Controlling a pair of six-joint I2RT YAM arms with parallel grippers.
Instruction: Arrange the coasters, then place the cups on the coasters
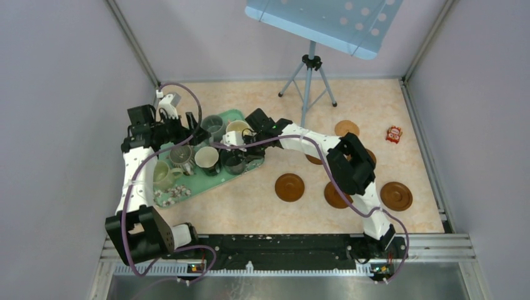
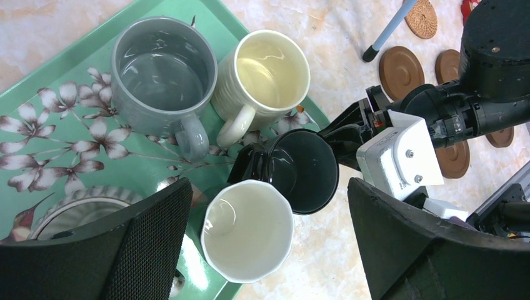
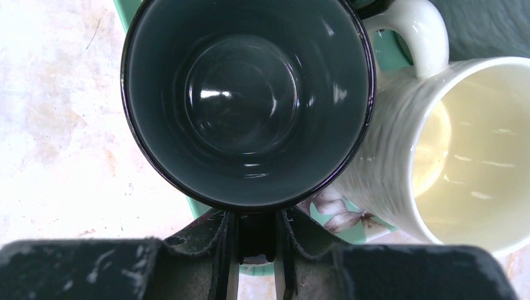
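Note:
Several cups stand on the green floral tray. My right gripper is shut on the handle of the dark green-grey cup at the tray's near right edge. The cream-white cup touches that cup's side. My left gripper hangs open above the dark cup with the cream inside, touching nothing. Behind are the grey-blue cup and the cream-white cup. Brown coasters lie on the table to the right, one partly under the right arm.
A ribbed grey cup and a pale green cup sit at the tray's left. A woven disc and a small red packet lie at the back right. A tripod stands behind the tray. Walls enclose the table.

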